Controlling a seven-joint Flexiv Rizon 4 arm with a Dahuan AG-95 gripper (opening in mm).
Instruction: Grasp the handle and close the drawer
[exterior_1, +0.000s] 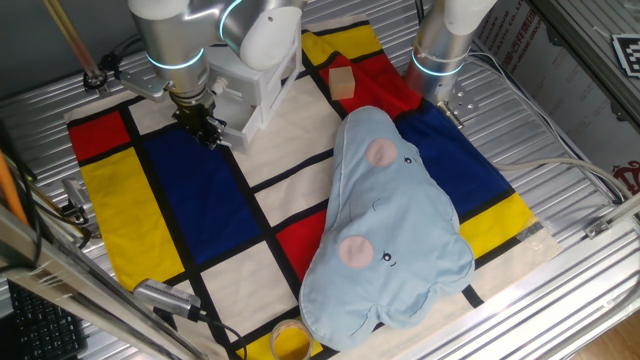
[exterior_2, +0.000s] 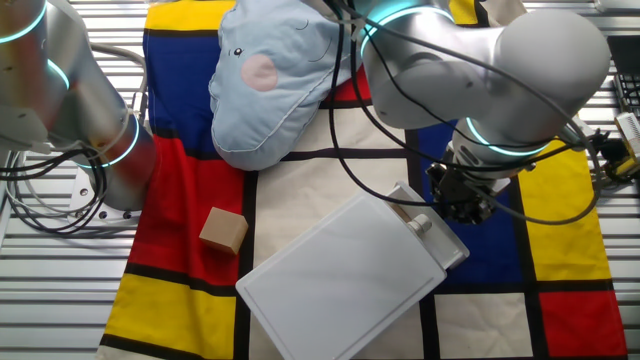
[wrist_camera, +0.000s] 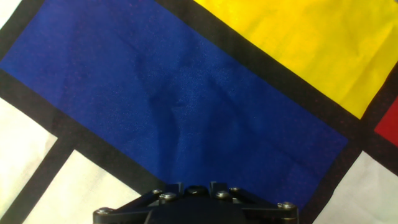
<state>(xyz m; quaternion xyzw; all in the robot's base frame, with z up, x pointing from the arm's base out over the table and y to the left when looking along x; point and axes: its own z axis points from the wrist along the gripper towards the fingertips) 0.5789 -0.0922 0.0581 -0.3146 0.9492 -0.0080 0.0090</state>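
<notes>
The drawer (exterior_2: 430, 238) sits in the small white cabinet (exterior_2: 340, 275) on the patterned cloth, and from the other fixed view I see its flat front panel standing well out from the cabinet body, with a small knob-like handle (exterior_2: 421, 224) on it. My claw (exterior_2: 466, 207) hangs just beside that front, on the handle side, over a blue panel of the cloth (exterior_2: 500, 260). I cannot see it touching the handle; a narrow gap seems to separate them. In the one fixed view the claw (exterior_1: 207, 128) points down at the cloth right next to the cabinet (exterior_1: 255, 85), whose front is mostly hidden behind my arm.

Whether the fingers are apart or together I cannot tell: both fixed views show only a dark cluster at the wrist, and the hand view catches just the black base of the claw (wrist_camera: 196, 205) at the bottom edge, with no fingertips in sight. That view looks onto blue cloth (wrist_camera: 186, 106) bordered by black bands, with yellow beyond.

Farther from the claw, past the cabinet, a tan wooden cube (exterior_2: 223, 230) rests on a red panel. A large pale-blue plush cushion (exterior_1: 385, 230) with pink cheeks lies well away across the cloth. A second robot arm base (exterior_1: 440, 45) stands at the cloth's far edge.
</notes>
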